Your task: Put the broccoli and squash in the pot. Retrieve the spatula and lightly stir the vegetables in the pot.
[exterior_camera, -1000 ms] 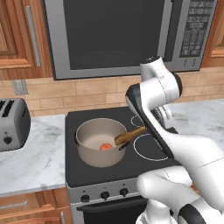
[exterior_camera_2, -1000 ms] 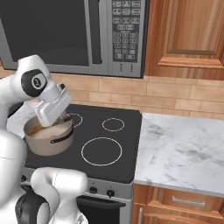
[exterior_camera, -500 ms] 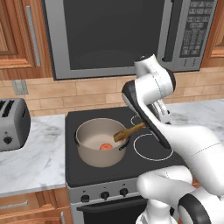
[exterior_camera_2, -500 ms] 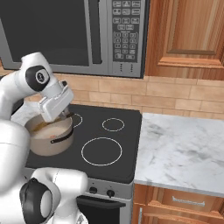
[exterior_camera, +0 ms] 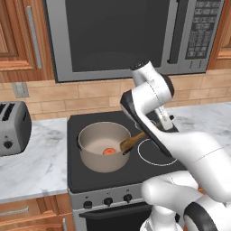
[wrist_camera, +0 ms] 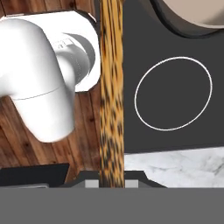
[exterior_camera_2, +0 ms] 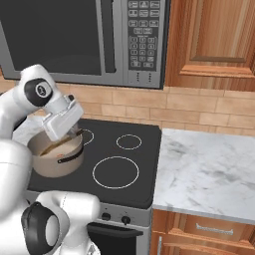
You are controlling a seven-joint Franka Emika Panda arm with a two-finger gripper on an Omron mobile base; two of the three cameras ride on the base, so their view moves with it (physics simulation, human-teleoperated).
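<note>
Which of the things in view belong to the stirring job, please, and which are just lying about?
Job: pot, squash inside it, spatula reaching into the pot.
Lying about: toaster, microwave, stove.

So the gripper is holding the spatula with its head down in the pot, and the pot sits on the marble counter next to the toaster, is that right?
Not quite. The gripper does hold the spatula with its head in the pot, but the left base view shows the pot on the black stove, not the marble counter by the toaster.

Pot (exterior_camera: 104, 149) on stove (exterior_camera: 90, 180) front-left burner; squash (exterior_camera: 108, 151) inside; spatula (exterior_camera: 133, 141) leaning over right rim
</note>
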